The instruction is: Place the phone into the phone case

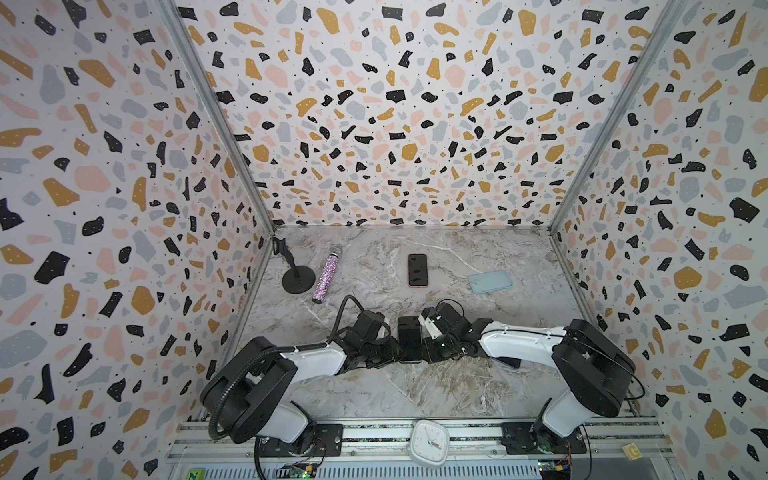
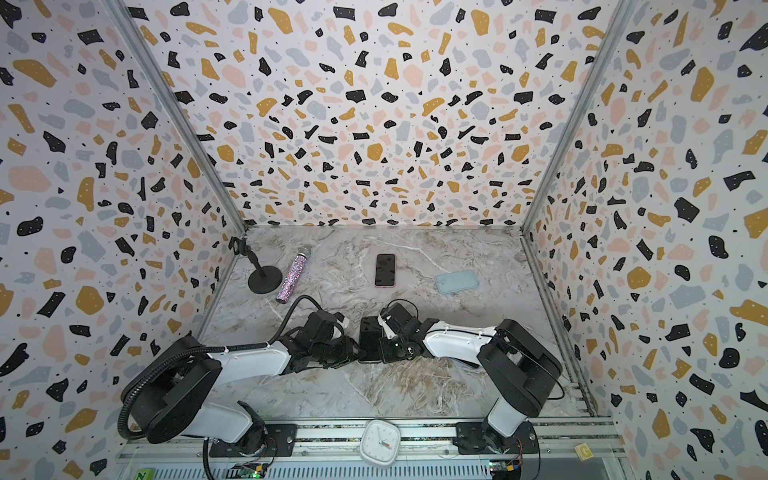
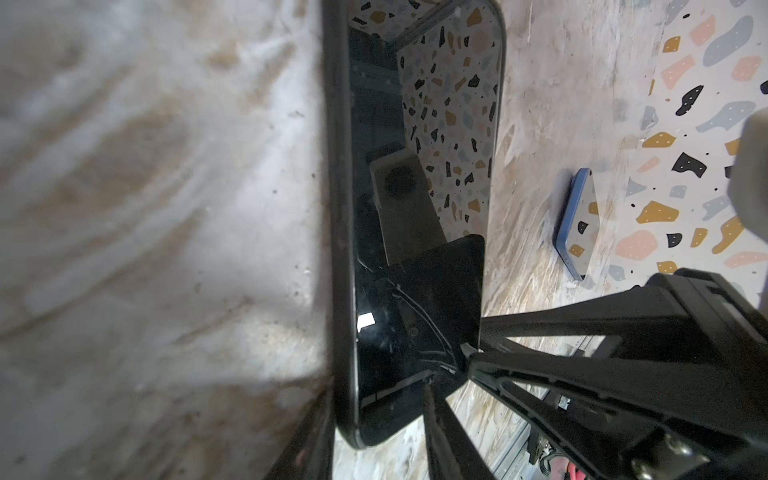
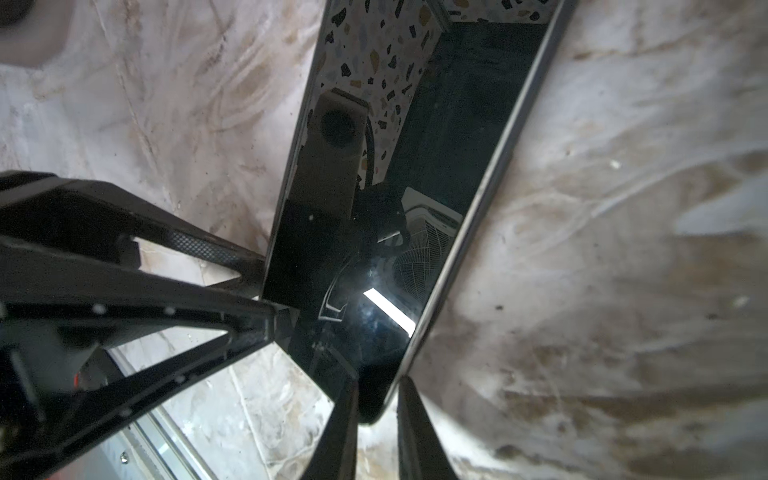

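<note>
A black phone (image 1: 409, 332) (image 2: 369, 332) hangs between my two grippers at the middle front of the marble table, screen up. My left gripper (image 1: 395, 353) (image 3: 378, 390) is shut on its near end from the left, one finger across the glossy screen (image 3: 374, 104) and one behind the dark rim. From the right, my right gripper (image 1: 426, 352) (image 4: 379, 384) is shut on the same end, its fingers either side of the phone's (image 4: 457, 124) silver-edged corner. The light blue phone case (image 1: 489, 281) (image 2: 456, 281) (image 3: 579, 220) lies flat at the back right, apart from both grippers.
A second dark phone with a pinkish rim (image 1: 417, 270) lies at the back middle. A glittery microphone (image 1: 328, 278) and a black round-based stand (image 1: 297, 278) sit at the back left. A white clock (image 1: 429, 442) rests on the front rail. Patterned walls enclose three sides.
</note>
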{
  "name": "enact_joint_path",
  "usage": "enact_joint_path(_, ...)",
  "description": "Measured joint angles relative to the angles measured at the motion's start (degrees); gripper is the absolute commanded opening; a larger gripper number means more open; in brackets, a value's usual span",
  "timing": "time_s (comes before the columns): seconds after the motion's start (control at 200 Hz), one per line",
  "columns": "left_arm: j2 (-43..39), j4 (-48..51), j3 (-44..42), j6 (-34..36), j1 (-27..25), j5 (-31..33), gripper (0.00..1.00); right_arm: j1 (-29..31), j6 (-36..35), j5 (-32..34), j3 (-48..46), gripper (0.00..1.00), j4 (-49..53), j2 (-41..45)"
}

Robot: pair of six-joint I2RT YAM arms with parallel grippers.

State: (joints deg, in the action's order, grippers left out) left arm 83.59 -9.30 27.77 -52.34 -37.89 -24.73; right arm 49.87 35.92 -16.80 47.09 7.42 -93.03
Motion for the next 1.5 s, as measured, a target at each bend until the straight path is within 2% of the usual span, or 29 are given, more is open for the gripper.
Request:
enact_joint_path(0.23,0.1,0.0,0.0,-0.3,0.0,0.2,0.35,0.1,0.2,0.3,1.4,0.13,1.6,-0.9)
enact_joint_path(1.056,0.3,-0.2,-0.1,-1.4,0.0,0.2,0.32,-0.3,1.9,-1.4,2.2,0.12,1.8,-3.0)
enact_joint_path(1.502,0.4,0.2,-0.2,-2.0,0.0,0.9,0.23,-0.3,2.4,-1.3,2.8,0.12,2.2,-3.6)
